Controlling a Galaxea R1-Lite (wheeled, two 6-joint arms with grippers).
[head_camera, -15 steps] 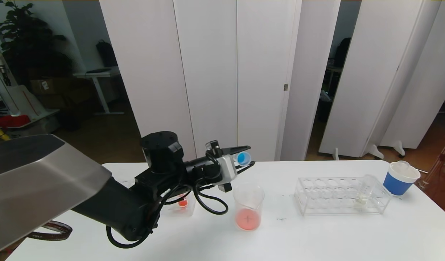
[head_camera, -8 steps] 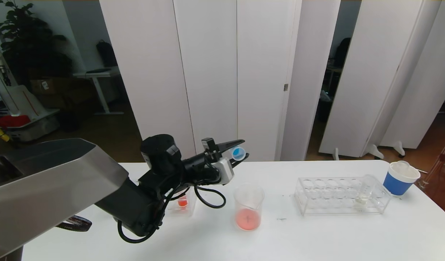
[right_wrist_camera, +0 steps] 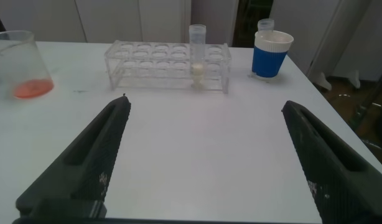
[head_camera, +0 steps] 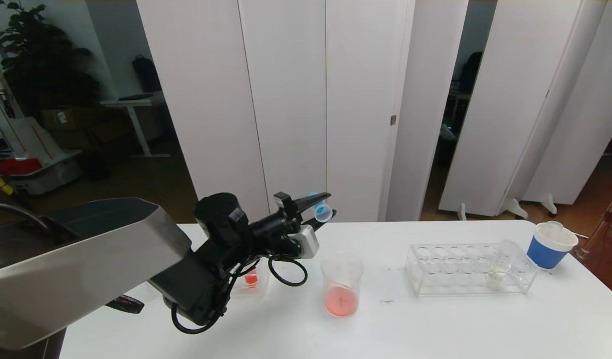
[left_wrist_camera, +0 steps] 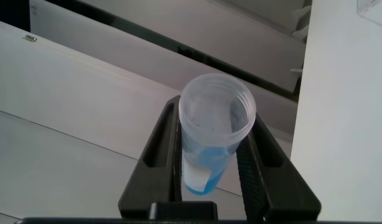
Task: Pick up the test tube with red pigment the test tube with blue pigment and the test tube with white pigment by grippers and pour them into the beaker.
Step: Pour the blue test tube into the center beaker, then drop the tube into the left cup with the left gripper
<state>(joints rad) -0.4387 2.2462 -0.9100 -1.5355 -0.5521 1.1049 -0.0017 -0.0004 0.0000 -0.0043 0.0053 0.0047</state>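
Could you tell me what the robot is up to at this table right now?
The left pincer is shut on the test tube with blue pigment, held above the table beside the beaker, which has red liquid at its bottom. The test tube with white pigment stands in the rack. The right pincer is open.

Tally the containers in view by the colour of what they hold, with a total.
Blue liquid: 1, the test tube with blue pigment, held in the left gripper.
Red-orange liquid: 2, the beaker and a small clear container behind the left arm.
Whitish liquid: 1, the test tube with white pigment in the rack.
Total: 4
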